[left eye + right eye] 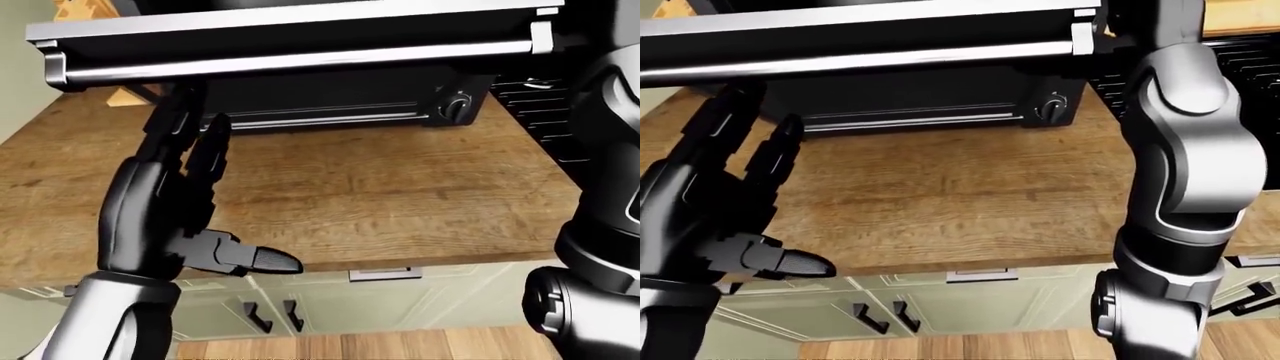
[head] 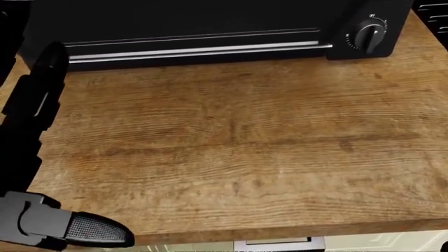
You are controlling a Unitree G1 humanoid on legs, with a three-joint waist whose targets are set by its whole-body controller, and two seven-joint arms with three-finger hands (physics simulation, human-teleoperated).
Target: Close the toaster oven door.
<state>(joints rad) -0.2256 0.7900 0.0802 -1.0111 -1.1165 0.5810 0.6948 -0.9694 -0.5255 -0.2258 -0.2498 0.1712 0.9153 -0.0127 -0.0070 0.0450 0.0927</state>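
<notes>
The left hand [image 1: 175, 202] is hovering with fingers spread apart over the wooden tabletop [image 1: 400, 195], below the toaster oven door [image 1: 290, 41] that is hanging open from the toaster oven [image 1: 330, 97], while the right hand's state cannot be told.

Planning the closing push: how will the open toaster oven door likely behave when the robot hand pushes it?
The door looks rigid, a flat panel with a metal handle bar, so it should probably swing as one piece rather than flex. The bar looks smooth, so the open left robot hand might slip. The toaster oven looks bulky, so it seems unlikely to tip.
</notes>
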